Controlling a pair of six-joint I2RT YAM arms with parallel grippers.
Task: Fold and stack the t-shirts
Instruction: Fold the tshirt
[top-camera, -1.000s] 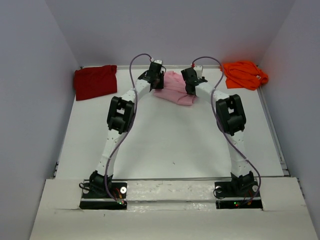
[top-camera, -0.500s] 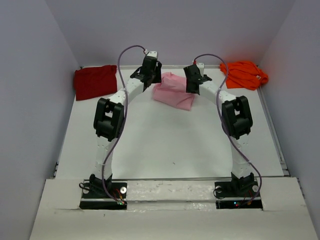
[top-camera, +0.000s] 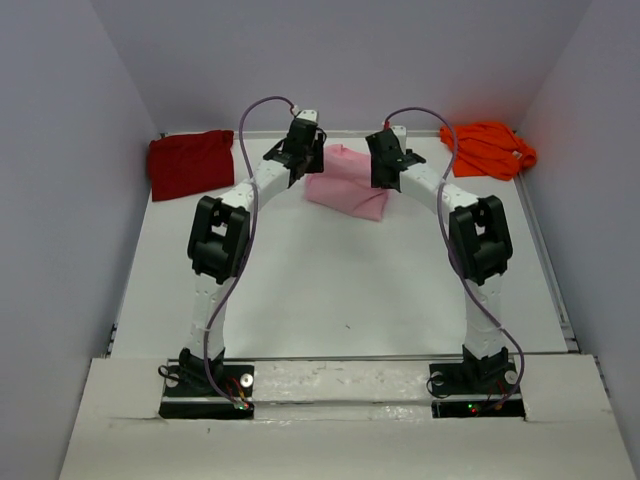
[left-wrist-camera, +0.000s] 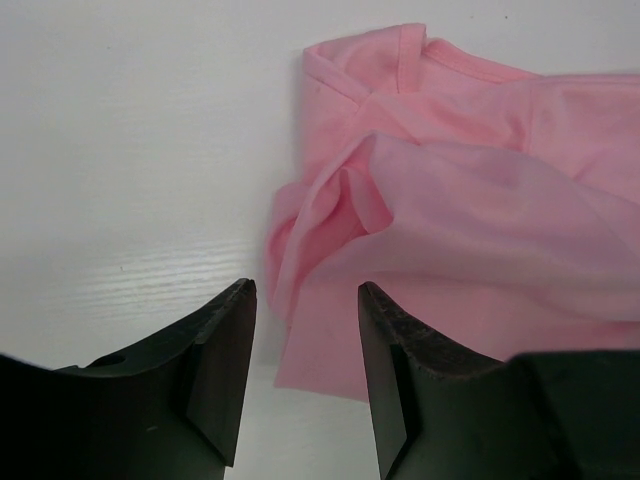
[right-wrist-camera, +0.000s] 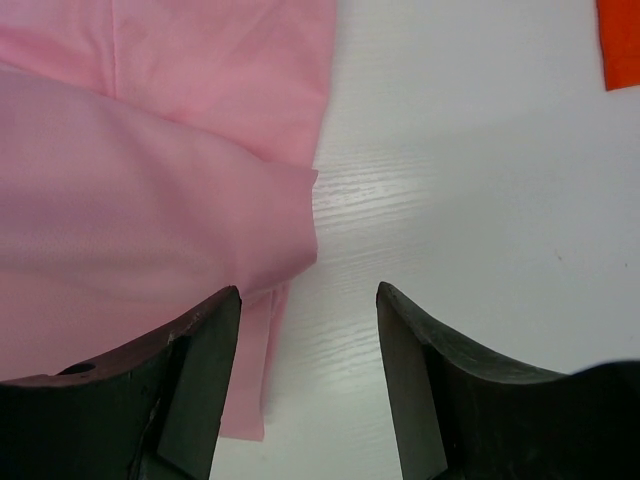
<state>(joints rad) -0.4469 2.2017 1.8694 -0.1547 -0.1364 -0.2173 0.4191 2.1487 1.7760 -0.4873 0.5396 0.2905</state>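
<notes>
Left gripper (left-wrist-camera: 306, 292): fingers spread, holding nothing, over the left edge of the pink t-shirt (left-wrist-camera: 450, 200).
Right gripper (right-wrist-camera: 308, 290): also spread and empty, over its right edge.
Pink t-shirt: lies folded, far middle of the table (top-camera: 330, 290).
Dark red t-shirt (top-camera: 190, 163): far-left corner.
Orange t-shirt (top-camera: 488, 148): far-right corner.

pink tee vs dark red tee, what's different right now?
The pink t-shirt lies at the far middle between the left gripper and right gripper; dark red t-shirt sits in the far left corner, away from both. Pink is bunched with a loose fold on top; dark red lies flatter. Both rest on the table, ungripped.
</notes>
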